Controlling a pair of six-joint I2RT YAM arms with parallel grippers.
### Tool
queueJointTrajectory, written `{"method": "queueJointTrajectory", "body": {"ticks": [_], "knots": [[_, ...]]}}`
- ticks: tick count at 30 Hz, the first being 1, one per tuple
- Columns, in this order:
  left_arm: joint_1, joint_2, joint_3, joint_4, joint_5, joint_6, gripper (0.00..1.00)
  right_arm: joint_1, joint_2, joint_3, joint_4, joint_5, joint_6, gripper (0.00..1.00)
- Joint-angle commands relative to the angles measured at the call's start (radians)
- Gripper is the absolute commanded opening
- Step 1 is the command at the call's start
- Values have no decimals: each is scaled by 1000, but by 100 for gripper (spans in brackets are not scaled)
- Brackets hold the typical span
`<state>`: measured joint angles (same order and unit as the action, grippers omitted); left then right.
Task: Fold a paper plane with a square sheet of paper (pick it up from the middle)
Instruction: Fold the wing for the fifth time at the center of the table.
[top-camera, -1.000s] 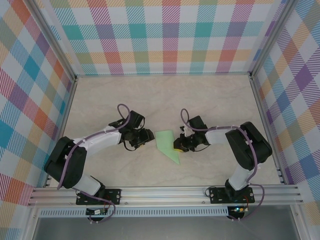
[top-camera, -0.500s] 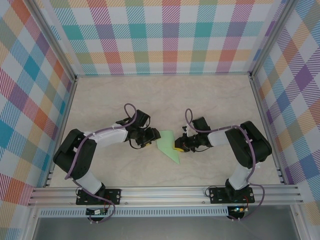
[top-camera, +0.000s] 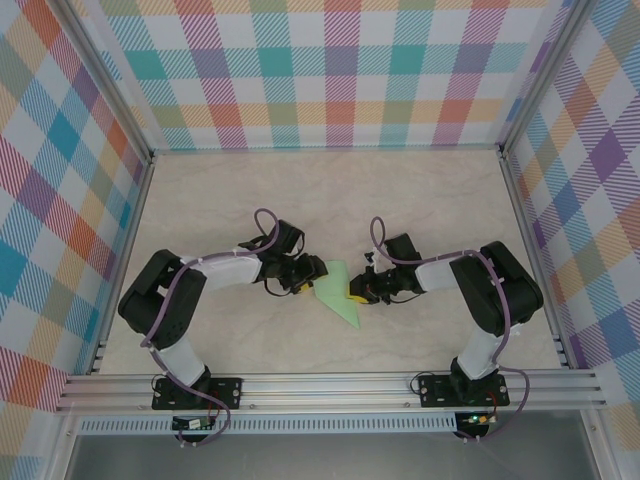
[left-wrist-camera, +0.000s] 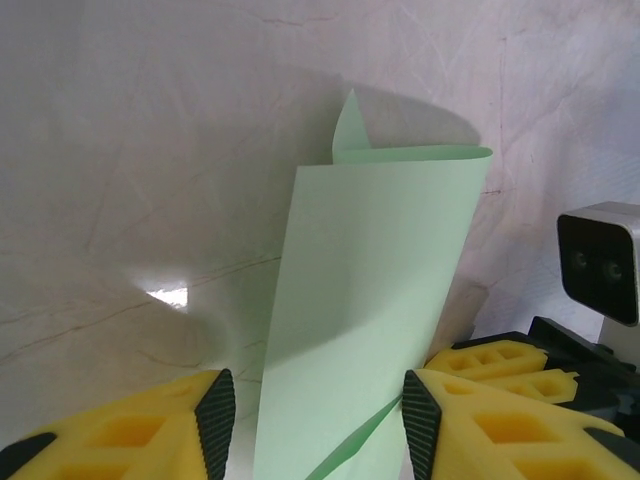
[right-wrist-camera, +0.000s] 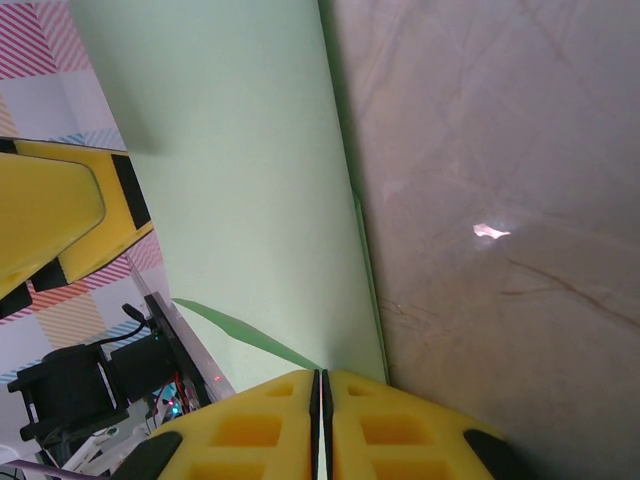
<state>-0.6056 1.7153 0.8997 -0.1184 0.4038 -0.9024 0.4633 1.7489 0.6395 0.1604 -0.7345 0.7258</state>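
Marble-look counter (top-camera: 420, 200), plaid walls. Part-folded mint paper sheet (top-camera: 338, 292) lies w/ long axis near-to-far, point toward the bases. R hand (top-camera: 357, 293) closed on sheet's right edge. L hand (top-camera: 306, 280) just left of sheet, half open, pads (left-wrist-camera: 215, 415) straddling raised flap.

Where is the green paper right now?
In the top view, the green paper sits centrally between the left gripper and the right gripper, which pinches its right edge.

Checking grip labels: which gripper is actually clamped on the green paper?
The right gripper: its yellow jaws are pressed together on the edge of the paper. The left gripper stands open, jaws apart on either side of it, not pinching.
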Motion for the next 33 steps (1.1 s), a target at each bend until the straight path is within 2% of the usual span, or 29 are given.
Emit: {"method": "queueJointTrajectory", "body": {"ticks": [1,8,17,20,26,33], "knots": [[-11,29,21,47,44,-15,47,2,66,-18,-50,123,-2,13],[-12,27,28,87,65,-9,34,2,73,-25,-42,123,7,13],[-13,6,47,50,34,13,5,1,54,-4,-34,107,29,18],[-11,3,47,30,13,13,0,2,23,18,-49,102,30,21],[-7,0,64,-8,-11,23,0,3,-129,55,-129,150,18,31],[9,-9,92,-51,-25,40,0,7,-403,10,-279,327,-37,44]]}}
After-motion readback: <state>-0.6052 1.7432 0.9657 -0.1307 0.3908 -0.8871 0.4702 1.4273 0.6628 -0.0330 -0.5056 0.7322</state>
